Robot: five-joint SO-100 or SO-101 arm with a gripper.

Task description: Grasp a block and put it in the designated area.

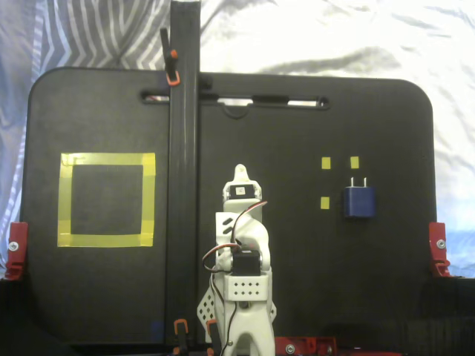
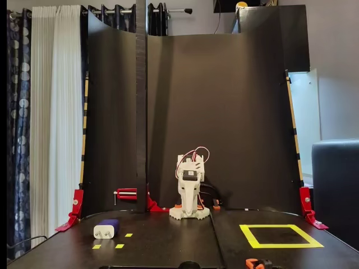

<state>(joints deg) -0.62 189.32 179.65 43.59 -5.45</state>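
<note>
On black board (image 1: 334, 282), block (image 1: 358, 202), designated area (image 1: 107, 199).

I can read no text, label, brand or number anywhere from here, neither on the block (image 1: 358, 202) nor on the arm

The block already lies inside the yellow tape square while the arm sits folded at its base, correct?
Not quite. The block lies outside the yellow tape square, on the far side of the board beside the small yellow tape marks, as both fixed views show. The arm does sit folded at its base.
</note>
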